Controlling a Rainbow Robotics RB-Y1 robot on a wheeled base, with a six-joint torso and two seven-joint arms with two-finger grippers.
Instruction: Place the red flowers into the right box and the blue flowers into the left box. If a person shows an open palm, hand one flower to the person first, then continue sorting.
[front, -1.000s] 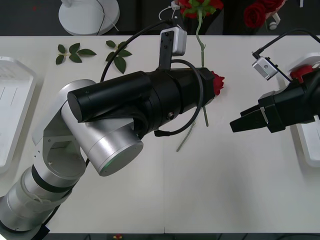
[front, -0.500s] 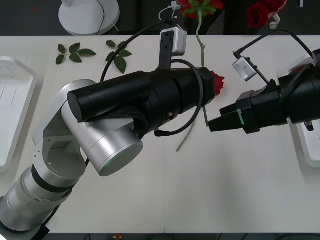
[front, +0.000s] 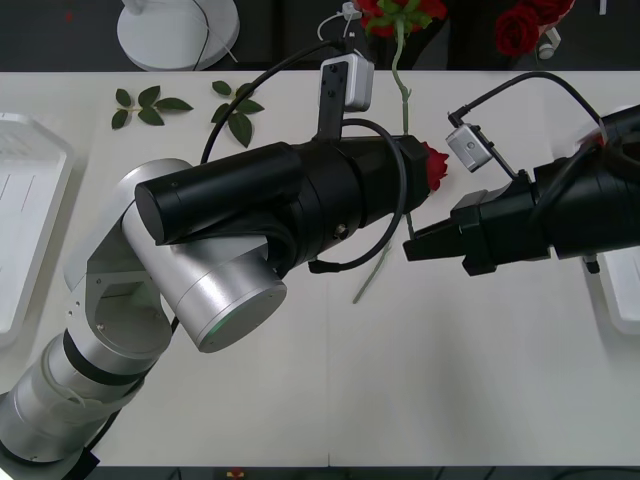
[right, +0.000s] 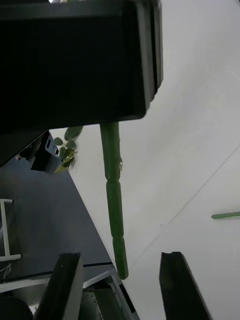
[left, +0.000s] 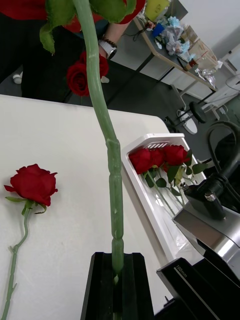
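Note:
My left gripper (left: 116, 265) is shut on the green stem of a red flower (left: 107, 150) held upright, its bloom (front: 395, 15) at the table's far edge. My right gripper (right: 120, 256) is open, its black fingers either side of that stem's lower end (right: 114, 210), just right of the left arm (front: 300, 200). Another red flower (front: 432, 165) lies on the table beside them. The right box (left: 150, 200) holds several red flowers (left: 160, 157). The left box (front: 20, 230) sits at the far left. A person (left: 50, 65) in dark clothing stands behind the table. No blue flowers are in view on this table.
Loose green leaf sprigs (front: 150, 105) lie at the back left of the table. More red blooms (front: 515, 30) show past the far edge at the right. A white lamp base (front: 175, 30) stands behind the table. The table's front half is bare white surface.
My right gripper has moved left across the table, from near the right box to the stem hanging below my left gripper. The left arm and its flower have stayed still.

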